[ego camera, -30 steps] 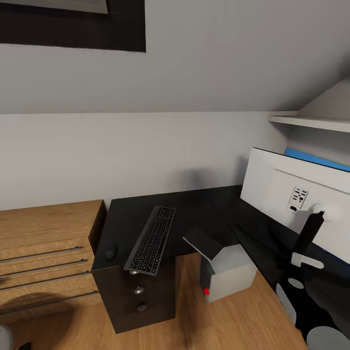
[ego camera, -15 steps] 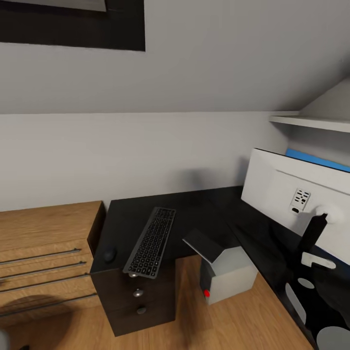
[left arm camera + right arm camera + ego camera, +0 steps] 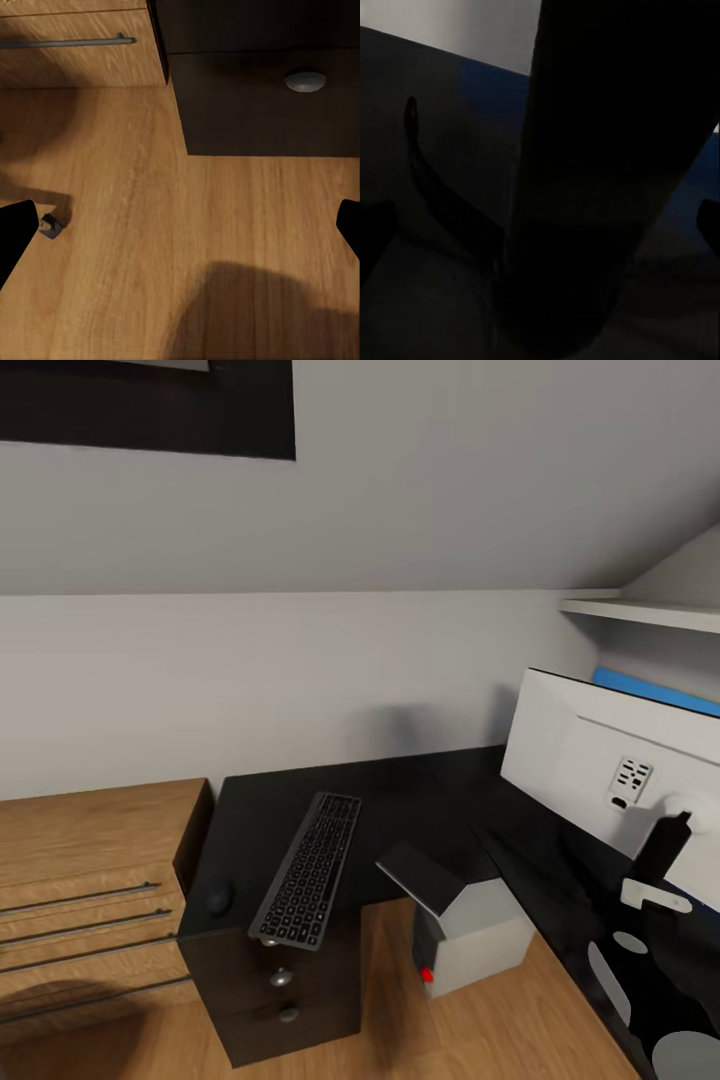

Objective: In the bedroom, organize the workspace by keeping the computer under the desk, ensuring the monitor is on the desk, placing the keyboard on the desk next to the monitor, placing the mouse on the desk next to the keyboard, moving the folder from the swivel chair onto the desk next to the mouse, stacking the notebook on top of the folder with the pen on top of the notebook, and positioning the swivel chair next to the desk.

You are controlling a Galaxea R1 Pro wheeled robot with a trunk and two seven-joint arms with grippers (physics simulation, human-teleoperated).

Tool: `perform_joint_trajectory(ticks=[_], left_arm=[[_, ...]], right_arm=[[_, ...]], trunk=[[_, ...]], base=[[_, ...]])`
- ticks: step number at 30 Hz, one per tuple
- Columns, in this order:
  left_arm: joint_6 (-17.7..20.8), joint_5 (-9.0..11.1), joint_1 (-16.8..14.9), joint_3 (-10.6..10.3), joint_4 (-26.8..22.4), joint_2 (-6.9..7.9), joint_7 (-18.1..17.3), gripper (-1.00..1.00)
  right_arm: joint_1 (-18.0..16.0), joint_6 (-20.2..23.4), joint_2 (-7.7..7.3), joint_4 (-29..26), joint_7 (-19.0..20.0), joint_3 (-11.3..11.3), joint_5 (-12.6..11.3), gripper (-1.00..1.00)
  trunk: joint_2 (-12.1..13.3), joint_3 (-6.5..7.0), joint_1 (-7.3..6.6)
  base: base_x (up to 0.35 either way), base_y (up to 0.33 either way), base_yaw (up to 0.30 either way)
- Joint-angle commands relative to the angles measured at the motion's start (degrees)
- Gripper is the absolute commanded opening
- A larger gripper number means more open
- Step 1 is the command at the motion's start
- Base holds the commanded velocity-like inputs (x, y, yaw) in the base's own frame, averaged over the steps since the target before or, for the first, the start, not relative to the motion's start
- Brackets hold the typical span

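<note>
Now, from the head camera I see the desk [image 3: 420, 800] in the corner under the sloped grey wall. The keyboard [image 3: 308, 868] lies on its left part, at an angle, with its near end over the front edge above the drawer unit [image 3: 275, 995]. The mouse [image 3: 219, 898] sits just beside the keyboard, close to the desk's left edge. The monitor [image 3: 600, 760] stands on the right wing of the desk and shows me its white back. The computer [image 3: 470, 940] is on the wood floor in the inner corner of the desk, tilted, its red dot facing me. A light-wood drawer chest [image 3: 90, 880] stands against the desk's left side.

The left gripper [image 3: 180, 225] hangs over bare floor near the drawer unit, its fingers wide apart. In the right wrist camera a dark shape blocks the view; the tips of the right gripper [image 3: 540, 225] show at the two picture edges, so it is spread apart too.
</note>
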Motion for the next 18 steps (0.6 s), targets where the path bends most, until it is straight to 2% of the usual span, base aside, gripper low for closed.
perform_joint_trajectory(ticks=[1,12,18], left_arm=[[-0.19,0.28,-0.06,-0.52,0.12,0.04,0.47,1.00],[-0.23,0.28,-0.06,-0.66,1.47,0.04,0.39,1.00],[-0.23,0.28,-0.06,-0.65,1.54,0.04,0.39,1.00]], right_arm=[[-0.03,-0.40,-0.02,0.02,-0.06,0.11,-0.60,1.00],[-0.05,-0.33,-0.60,0.02,-0.11,-0.45,-0.63,1.00],[-0.05,-0.18,-1.07,0.02,-0.21,-4.29,-0.63,1.00]], trunk=[[-0.03,-0.06,0.02],[-0.03,-0.06,0.02],[-0.03,-0.06,0.02]], base=[[0.206,0.000,0.000],[0.052,0.000,0.000],[0.003,0.000,0.000]])
